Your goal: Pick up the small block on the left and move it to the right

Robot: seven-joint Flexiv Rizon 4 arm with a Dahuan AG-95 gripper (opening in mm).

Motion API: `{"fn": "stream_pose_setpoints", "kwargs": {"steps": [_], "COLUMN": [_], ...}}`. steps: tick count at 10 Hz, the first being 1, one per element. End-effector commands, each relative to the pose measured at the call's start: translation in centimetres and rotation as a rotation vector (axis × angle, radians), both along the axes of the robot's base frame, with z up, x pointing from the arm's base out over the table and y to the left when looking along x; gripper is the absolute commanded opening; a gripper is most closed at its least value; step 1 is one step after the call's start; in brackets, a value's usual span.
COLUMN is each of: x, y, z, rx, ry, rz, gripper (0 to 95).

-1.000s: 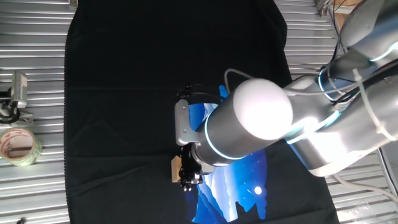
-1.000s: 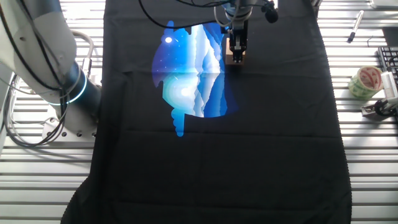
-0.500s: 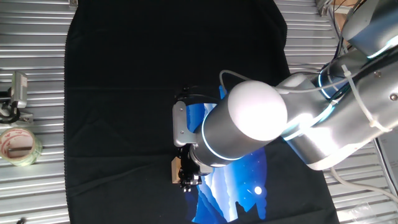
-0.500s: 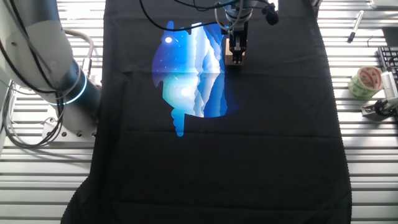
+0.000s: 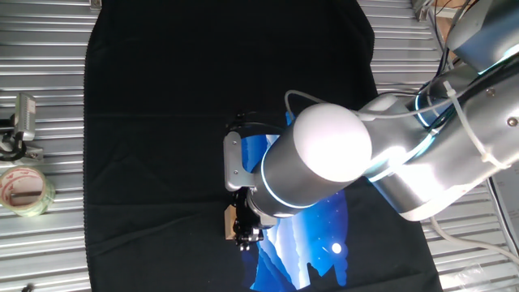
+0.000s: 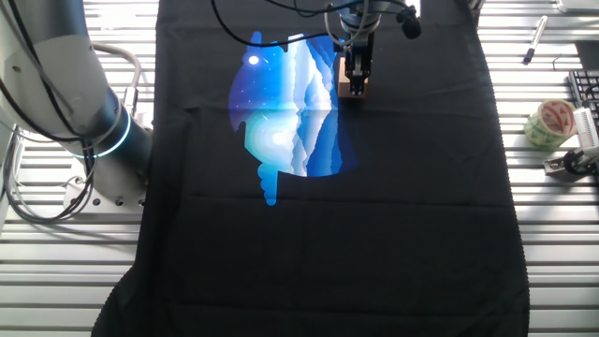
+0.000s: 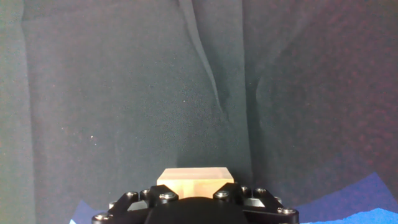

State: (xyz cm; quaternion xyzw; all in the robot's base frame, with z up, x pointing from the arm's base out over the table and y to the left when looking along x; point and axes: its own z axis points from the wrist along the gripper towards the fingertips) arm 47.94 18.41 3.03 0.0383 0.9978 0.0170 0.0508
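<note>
Gripper (image 6: 357,82) down at right edge of blue print (image 6: 281,112), straddling small block (image 6: 346,87) so fingers can pinch opposite faces. You can't tell from here whether fingers are clamped yet. Block sits low on black cloth (image 6: 393,215), just beside print.

Two fixed cameras look steeply down on the tabletop (image 5: 49,97) from opposite sides. One sits close above the arm (image 5: 324,162), whose body fills much of its frame. The other stands farther back, facing the arm across the black cloth (image 6: 328,243). Both share the cloth, its blue print (image 6: 281,112) and a tape roll (image 5: 24,191) at the edge. The hand camera looks along the end effector (image 7: 195,202), very close to the cloth.
</note>
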Motion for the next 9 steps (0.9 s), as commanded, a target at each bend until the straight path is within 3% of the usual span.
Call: {"fn": "stream_pose_setpoints", "kwargs": {"steps": [1,9], "x": [-0.03,-0.13], "y": [0.03,0.11], "z": [-0.04,-0.43], "rx": [-0.001,-0.007], "ry": [-0.003,-0.012], "rz": [-0.002,-0.001], "gripper": [0.0,0.0]}}
